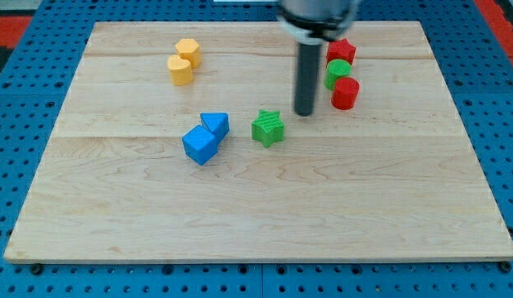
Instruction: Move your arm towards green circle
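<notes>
The green circle [338,73] is a short green cylinder at the view's upper right, wedged between a red star [342,50] above it and a red cylinder [345,93] below it. My dark rod comes down from the view's top, and my tip [304,112] rests on the board to the left of and slightly below the green circle, apart from it. A green star [268,128] lies just left of and below my tip.
A blue cube [199,145] and a blue triangular block [215,124] touch each other left of the green star. Two yellow blocks [184,62] sit together at the upper left. The wooden board [256,215] lies on a blue pegboard.
</notes>
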Robot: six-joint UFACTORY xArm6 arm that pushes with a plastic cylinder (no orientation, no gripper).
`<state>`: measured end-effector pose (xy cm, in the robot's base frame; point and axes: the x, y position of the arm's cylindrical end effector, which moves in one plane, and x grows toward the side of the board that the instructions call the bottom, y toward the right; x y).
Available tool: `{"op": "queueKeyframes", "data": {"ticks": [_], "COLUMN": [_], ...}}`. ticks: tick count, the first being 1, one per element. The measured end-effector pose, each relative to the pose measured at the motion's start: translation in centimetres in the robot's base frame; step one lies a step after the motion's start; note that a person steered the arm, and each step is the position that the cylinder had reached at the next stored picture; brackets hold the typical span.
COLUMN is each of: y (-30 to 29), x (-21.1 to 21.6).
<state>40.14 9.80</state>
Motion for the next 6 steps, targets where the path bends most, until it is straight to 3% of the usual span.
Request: {"op": "queueKeyframes", "data": {"ticks": [1, 2, 3, 4, 6], "y": [4.7, 7.9, 9.5, 5.3, -7.6], "x": [1.6, -0.4, -5.1, -8.0, -8.1]}}
